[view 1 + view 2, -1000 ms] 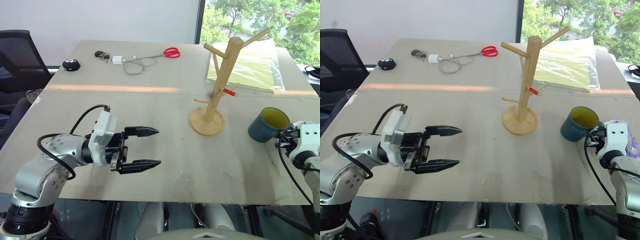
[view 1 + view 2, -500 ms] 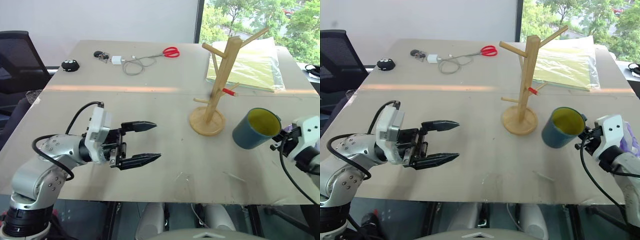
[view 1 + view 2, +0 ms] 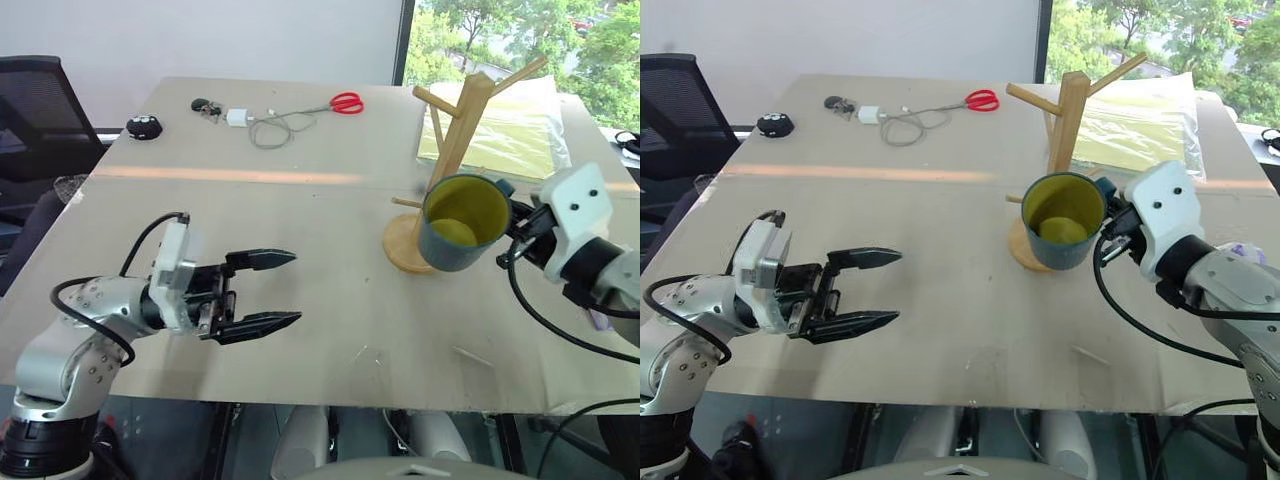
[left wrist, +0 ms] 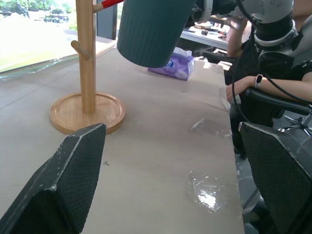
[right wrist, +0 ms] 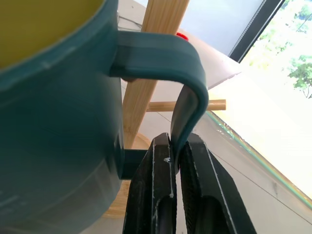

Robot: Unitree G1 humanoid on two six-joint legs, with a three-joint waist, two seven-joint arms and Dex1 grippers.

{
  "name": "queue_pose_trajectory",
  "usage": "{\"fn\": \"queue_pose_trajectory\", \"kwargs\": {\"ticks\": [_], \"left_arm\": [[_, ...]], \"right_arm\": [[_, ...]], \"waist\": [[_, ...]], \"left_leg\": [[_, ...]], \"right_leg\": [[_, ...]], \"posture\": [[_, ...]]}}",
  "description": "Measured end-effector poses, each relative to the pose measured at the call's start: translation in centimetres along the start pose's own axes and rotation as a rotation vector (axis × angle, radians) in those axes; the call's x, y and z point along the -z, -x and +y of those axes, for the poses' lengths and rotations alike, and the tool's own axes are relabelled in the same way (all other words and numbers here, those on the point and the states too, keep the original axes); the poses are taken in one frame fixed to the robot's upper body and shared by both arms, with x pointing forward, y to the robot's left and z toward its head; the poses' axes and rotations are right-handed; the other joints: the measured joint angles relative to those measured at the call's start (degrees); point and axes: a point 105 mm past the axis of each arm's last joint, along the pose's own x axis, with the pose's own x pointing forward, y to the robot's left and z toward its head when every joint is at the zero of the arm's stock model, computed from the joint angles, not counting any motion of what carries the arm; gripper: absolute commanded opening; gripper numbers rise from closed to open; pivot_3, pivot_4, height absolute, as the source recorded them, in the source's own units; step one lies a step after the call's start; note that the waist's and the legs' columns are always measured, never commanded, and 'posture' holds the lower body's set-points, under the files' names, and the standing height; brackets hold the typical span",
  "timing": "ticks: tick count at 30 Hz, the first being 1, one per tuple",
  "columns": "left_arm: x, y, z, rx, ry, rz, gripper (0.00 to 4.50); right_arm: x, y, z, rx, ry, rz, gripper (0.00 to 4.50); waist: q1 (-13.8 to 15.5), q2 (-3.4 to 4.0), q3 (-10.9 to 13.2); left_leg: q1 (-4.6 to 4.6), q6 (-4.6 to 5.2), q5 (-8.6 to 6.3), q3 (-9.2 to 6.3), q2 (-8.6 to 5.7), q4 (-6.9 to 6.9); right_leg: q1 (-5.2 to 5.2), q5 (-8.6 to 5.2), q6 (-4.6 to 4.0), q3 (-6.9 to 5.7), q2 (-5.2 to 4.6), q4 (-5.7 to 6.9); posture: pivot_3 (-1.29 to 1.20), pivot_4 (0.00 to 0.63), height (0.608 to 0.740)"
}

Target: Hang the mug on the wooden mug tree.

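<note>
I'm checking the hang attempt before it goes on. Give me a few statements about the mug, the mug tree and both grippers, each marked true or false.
1. The right gripper pinches the mug by its handle. True.
2. The mug rests on the table. False: it is held up in the air, in front of the wooden mug tree.
3. The left gripper is open and holds nothing. True.
4. The mug already hangs on a peg. False: it is not yet on any peg.
5. The red scissors lie beside the mug tree's base. False: they lie at the far end of the table.

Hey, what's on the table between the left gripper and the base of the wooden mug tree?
Nothing: in the left eye view, only bare table separates the left gripper from the wooden mug tree base.
</note>
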Motion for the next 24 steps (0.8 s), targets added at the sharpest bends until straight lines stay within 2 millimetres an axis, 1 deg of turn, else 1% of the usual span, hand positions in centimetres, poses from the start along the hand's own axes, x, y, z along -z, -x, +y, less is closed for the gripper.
{"fn": "queue_pose_trajectory", "kwargs": {"ticks": [3,6,11,13,16,18,19,20,22,23,24], "left_arm": [[-0.6,0.9,0.0,-0.033,-0.015,-0.016,4.5],[-1.8,1.7,0.2,-0.07,-0.04,-0.068,4.5],[-2.6,1.9,0.3,-0.112,-0.047,-0.177,4.5],[-2.8,1.9,0.2,-0.12,-0.047,-0.193,4.5],[-3.0,1.9,0.2,-0.144,-0.046,-0.226,4.5],[-3.2,1.7,0.1,-0.146,-0.051,-0.233,4.5],[-3.2,1.7,0.0,-0.148,-0.053,-0.232,4.5],[-3.2,1.7,0.2,-0.16,-0.049,-0.232,4.5],[-3.1,1.5,0.3,-0.17,-0.042,-0.229,4.5],[-3.1,1.3,0.3,-0.177,-0.036,-0.227,4.5],[-3.1,1.2,0.3,-0.181,-0.037,-0.226,4.5]], "right_arm": [[-0.3,-0.3,0.1,-0.006,0.014,0.01,0.1],[-1.0,-0.8,0.3,-0.019,0.038,0.003,0.1],[-1.2,-1.7,0.9,-0.052,0.044,0.015,0.1],[-1.2,-2.0,1.0,-0.058,0.046,0.025,0.1],[-1.2,-3.4,1.2,-0.057,0.044,0.043,0.1],[-0.6,-4.2,1.3,-0.051,0.036,0.085,0.1],[-0.2,-4.5,1.5,-0.055,0.035,0.107,0.49],[0.1,-4.7,1.6,-0.059,0.021,0.121,0.78],[0.1,-4.8,1.5,-0.052,0.018,0.123,1.38],[0.0,-4.7,1.1,-0.038,0.02,0.12,2.04],[0.0,-4.5,0.9,-0.034,0.024,0.116,2.41]], "waist": [[-0.1,-0.01,0.0],[-0.1,0.0,0.0],[-0.1,-0.02,0.0],[-0.2,-0.02,0.0],[-0.5,-0.03,0.0],[-0.8,-0.04,0.0],[-0.8,-0.03,0.0],[-0.8,-0.04,0.0],[-0.8,-0.03,0.0],[-0.8,-0.03,0.0],[-0.8,-0.04,0.0]], "left_leg": [[0.01,0.01,-0.01,0.0,0.0,-0.02],[0.04,0.08,-0.05,0.0,0.01,-0.01],[0.07,0.15,-0.08,0.0,0.0,0.02],[0.07,0.02,0.0,0.0,0.0,0.01],[0.09,0.01,0.0,0.02,0.01,0.01],[0.07,0.01,0.0,0.01,0.01,0.01],[0.05,0.01,0.0,0.0,0.0,0.01],[0.04,0.01,0.0,0.0,0.0,0.01],[0.03,0.01,0.0,0.01,0.0,0.01],[0.03,0.01,0.0,0.0,0.0,0.01],[0.02,0.01,0.0,0.0,0.0,0.0]], "right_leg": [[0.0,0.0,0.01,-0.02,0.0,-0.01],[0.0,-0.06,-0.09,-0.02,0.0,0.0],[0.02,-0.06,-0.12,-0.02,-0.02,0.05],[0.02,-0.06,-0.12,-0.01,-0.01,0.06],[0.02,-0.06,-0.12,0.01,0.0,0.06],[0.01,-0.05,-0.11,0.0,0.0,0.06],[0.01,-0.02,-0.05,-0.02,-0.01,0.06],[0.01,0.04,0.05,-0.02,-0.01,0.05],[0.01,0.04,0.06,-0.02,-0.01,0.05],[0.01,0.04,0.06,-0.02,-0.01,0.04],[0.01,0.04,0.06,-0.03,-0.01,0.03]], "posture": [[0.0,0.15,0.74],[0.0,0.15,0.74],[0.0,0.15,0.74],[0.0,0.15,0.74],[0.0,0.15,0.74],[0.0,0.15,0.74],[0.0,0.15,0.74],[0.0,0.15,0.74],[0.0,0.15,0.74],[0.0,0.15,0.74],[0.0,0.15,0.74]]}}
